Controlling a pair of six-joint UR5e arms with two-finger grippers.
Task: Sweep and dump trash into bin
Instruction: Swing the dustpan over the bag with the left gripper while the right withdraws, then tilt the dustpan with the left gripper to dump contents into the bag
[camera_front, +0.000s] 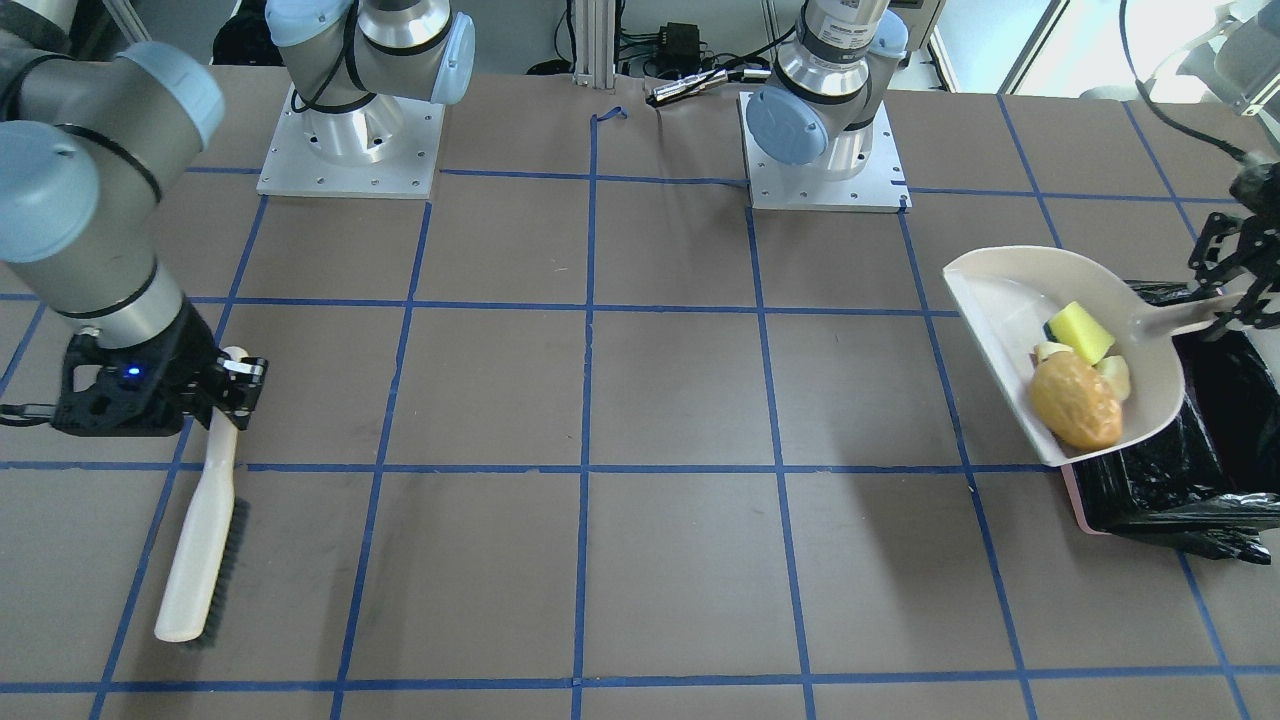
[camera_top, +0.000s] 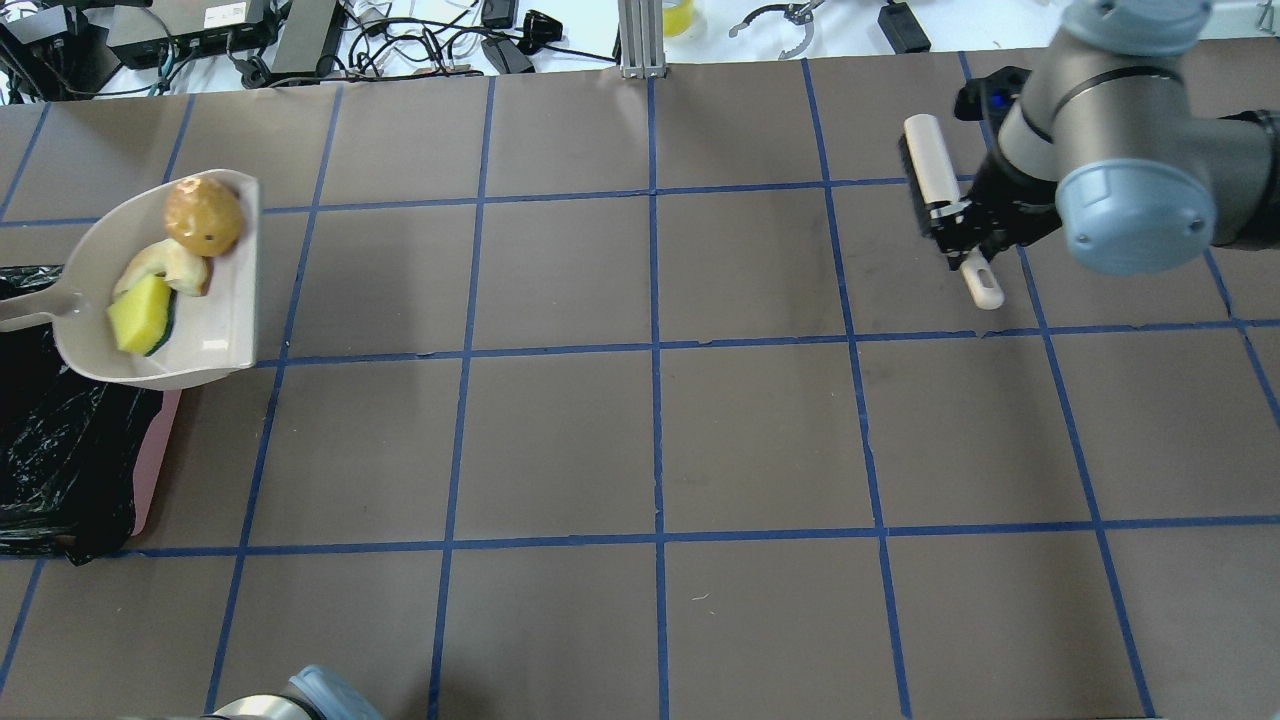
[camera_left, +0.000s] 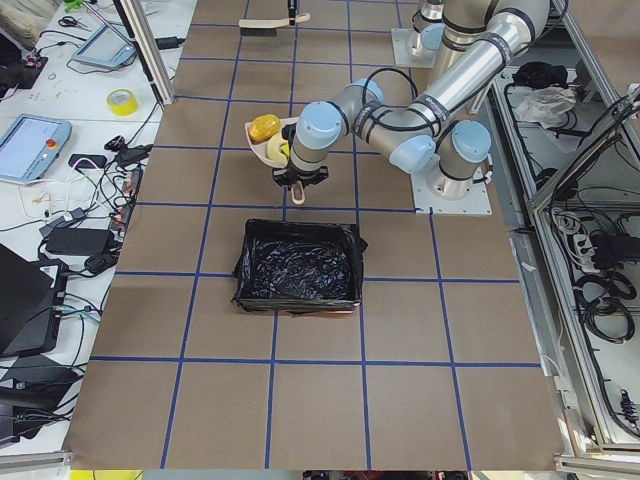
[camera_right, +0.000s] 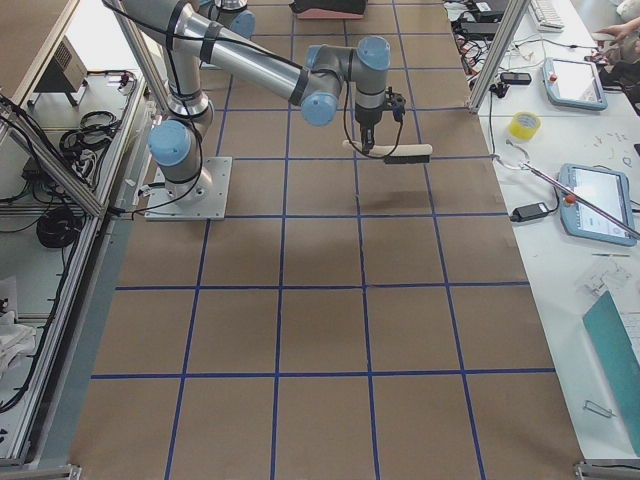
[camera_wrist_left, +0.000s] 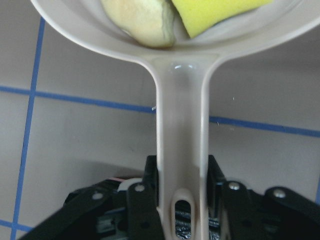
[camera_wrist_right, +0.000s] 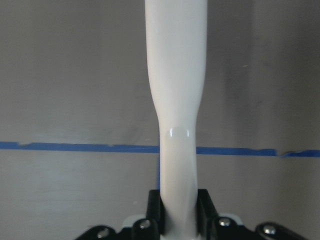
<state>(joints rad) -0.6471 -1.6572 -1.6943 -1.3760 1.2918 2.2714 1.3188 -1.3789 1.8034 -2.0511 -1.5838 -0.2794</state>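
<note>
While the left pincer (camera_wrist_left: 182, 175) grips the dustpan (camera_front: 1000, 300) holding the trash (camera_front: 1075, 400) near the bin (camera_front: 1215, 420), the right pincer (camera_front: 232, 385) clamps the brush (camera_front: 200, 540).

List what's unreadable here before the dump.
- Bin: overhead view, cut off by the left edge; the dustpan overlaps it.
- Cream slice: front view, mostly behind the potato-like lump and sponge piece.
- Brush bristles: right wrist view, only the handle shows.

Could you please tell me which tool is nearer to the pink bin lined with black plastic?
Left. The left tool grips the white plastic dustpan by its handle right at the edge of the pink bin; the right tool holds the white brush far off on the opposite side.
</note>
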